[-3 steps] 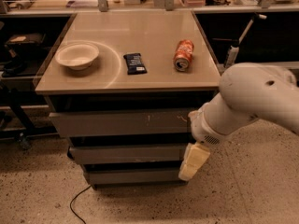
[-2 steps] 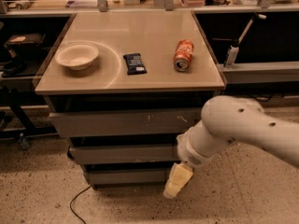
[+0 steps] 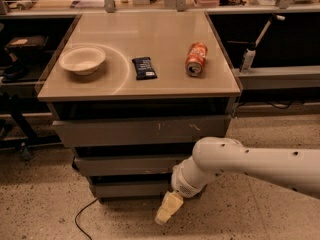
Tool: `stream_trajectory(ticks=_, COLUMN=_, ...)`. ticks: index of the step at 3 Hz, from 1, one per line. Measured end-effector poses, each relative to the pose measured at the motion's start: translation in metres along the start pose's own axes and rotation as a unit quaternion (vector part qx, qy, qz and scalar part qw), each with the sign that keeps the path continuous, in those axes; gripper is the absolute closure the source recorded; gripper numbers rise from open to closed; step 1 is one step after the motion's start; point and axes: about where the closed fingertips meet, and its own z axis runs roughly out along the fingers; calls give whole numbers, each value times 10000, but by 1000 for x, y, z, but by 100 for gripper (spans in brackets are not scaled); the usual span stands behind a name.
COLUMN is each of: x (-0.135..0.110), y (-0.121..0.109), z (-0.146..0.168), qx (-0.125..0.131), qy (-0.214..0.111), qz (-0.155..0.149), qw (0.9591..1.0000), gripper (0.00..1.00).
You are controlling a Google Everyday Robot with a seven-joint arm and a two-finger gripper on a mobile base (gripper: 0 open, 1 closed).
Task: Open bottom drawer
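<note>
The bottom drawer (image 3: 127, 188) is the narrowest grey front, lowest of three under the tan-topped cabinet, and looks closed. My gripper (image 3: 167, 208) hangs at the end of the white arm (image 3: 250, 164), just below and in front of the drawer's right part, near the floor. Its cream fingers point down and to the left. Above the bottom drawer sit the mid-sized grey front (image 3: 130, 164) and the widest front with white scratch marks (image 3: 142, 131).
On the cabinet top (image 3: 160, 49) lie a white bowl (image 3: 82, 59), a dark snack packet (image 3: 144, 67) and an orange soda can (image 3: 196, 59) on its side. A black cable (image 3: 82, 219) trails on the speckled floor at the lower left. Benches stand behind and to both sides.
My arm has swung left and down, taking the gripper from beside the middle drawer's right end to the front of the bottom drawer near the floor.
</note>
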Motion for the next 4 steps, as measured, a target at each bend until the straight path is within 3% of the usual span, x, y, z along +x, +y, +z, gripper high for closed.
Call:
stream_trajectory(ticks=1, x=0, y=0, z=0, qx=0, qy=0, qz=0, qw=10000, gripper=0)
stream_trajectory(ticks=2, x=16, y=-4, z=40, qx=-72, qy=37, qz=125, qw=9999, gripper=0)
stream_trajectory(ticks=4, x=58, y=-49, z=155, qx=44, qy=53, qz=494, qw=9988, gripper=0)
